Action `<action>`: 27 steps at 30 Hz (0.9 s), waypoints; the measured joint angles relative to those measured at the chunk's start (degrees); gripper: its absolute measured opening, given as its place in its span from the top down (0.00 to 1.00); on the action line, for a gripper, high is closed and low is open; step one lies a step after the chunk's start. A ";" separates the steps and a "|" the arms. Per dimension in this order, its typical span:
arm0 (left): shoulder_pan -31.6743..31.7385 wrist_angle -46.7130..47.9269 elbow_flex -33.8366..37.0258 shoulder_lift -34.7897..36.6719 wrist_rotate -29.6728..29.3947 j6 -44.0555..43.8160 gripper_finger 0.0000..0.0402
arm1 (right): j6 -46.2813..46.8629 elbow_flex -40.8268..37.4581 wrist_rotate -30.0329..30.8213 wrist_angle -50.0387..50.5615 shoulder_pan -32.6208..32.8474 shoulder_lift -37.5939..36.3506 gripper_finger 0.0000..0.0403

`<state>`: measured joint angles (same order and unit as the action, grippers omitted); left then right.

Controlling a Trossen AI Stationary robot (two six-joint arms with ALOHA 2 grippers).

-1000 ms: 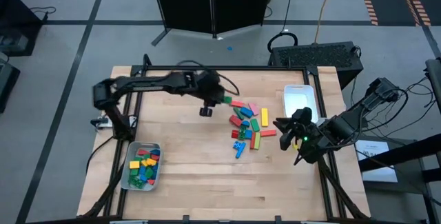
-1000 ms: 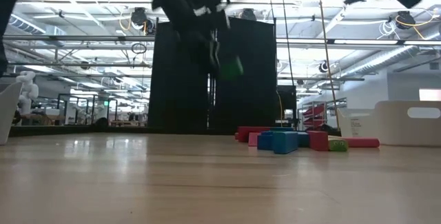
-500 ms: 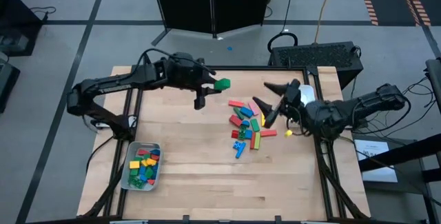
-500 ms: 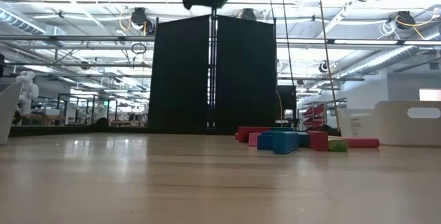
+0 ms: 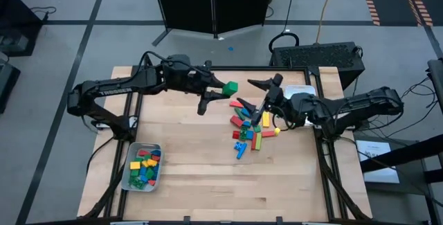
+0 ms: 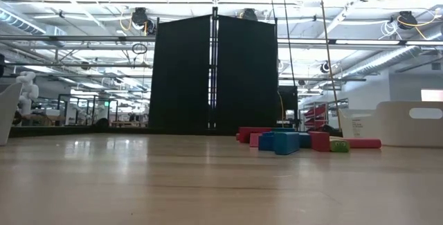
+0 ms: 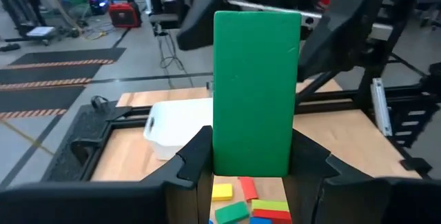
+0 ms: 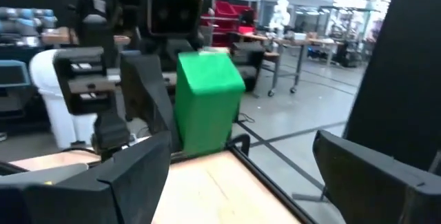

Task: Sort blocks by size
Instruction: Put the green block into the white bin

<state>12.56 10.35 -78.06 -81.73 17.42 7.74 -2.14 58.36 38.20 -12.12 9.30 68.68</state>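
Between the two arms, above the far middle of the table, the left end effector pinches a green block at one end, so that most of the block juts out past its fingertips. Facing it, just beyond the free end of the green block, the right end effector has its fingers spread wide, the block not between them. In the right wrist view the green block sits ahead, left of the centre of the gap between the two spread fingers. Directly under the right end effector lies the loose pile of blocks, red, green, blue, yellow and pink, resting on the table; a small yellow piece hangs on the right arm. Behind the right end effector, along its own arm, stands a white tray. Well away from the left end effector, at the near left corner, a grey tray holds more blocks.
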 joint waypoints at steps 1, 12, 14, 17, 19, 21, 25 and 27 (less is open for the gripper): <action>-0.25 0.02 0.00 0.00 0.56 -0.04 0.71 | -0.55 0.79 -0.87 -0.16 -0.36 0.62 0.14; -1.47 -0.14 0.00 0.00 1.23 0.03 0.71 | -4.34 9.04 -12.68 0.86 -3.35 6.71 0.14; -1.47 -0.42 0.00 0.00 1.43 0.04 0.71 | -3.94 9.67 -15.52 1.75 -3.80 7.69 0.14; -1.47 -1.05 0.00 0.00 1.52 0.05 0.71 | -1.95 9.78 -18.07 2.05 -4.36 8.69 0.19; -1.47 -1.03 0.00 0.00 1.52 0.07 0.71 | -1.72 9.84 -18.52 2.21 -4.51 9.37 0.27; -1.47 -0.84 0.00 0.00 1.65 0.11 0.71 | -1.69 9.84 -18.41 2.29 -4.48 10.08 0.37; -1.52 -0.73 0.02 0.05 3.30 1.13 0.71 | -1.19 9.84 -19.28 2.17 -4.48 9.78 0.64; -1.58 -1.22 0.02 0.09 4.02 0.99 0.71 | -1.52 9.84 -19.11 1.94 -4.47 9.32 0.72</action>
<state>10.98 9.13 -78.04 -81.65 21.45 8.73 -3.66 68.20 19.09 -10.18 4.84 78.01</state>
